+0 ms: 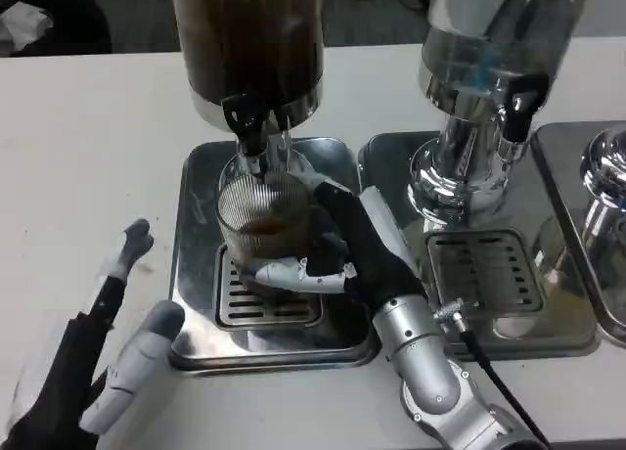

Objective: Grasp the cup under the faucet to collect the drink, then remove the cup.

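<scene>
A ribbed clear glass cup (262, 218) stands on the drip grate (264, 308) under the black faucet (245, 120) of the dark-drink dispenser (249, 44). A little brown drink lies in its bottom. My right hand (337, 249) grips the cup from the right side, fingers wrapped around its front and lower wall. My left hand (112, 357) hovers over the table at the lower left, fingers spread and holding nothing, clear of the tray.
The steel drip tray (196, 264) sits under the cup. A second dispenser (489, 68) with clear liquid stands at the right on its own tray (489, 274). Another chrome base (606, 176) shows at the far right edge.
</scene>
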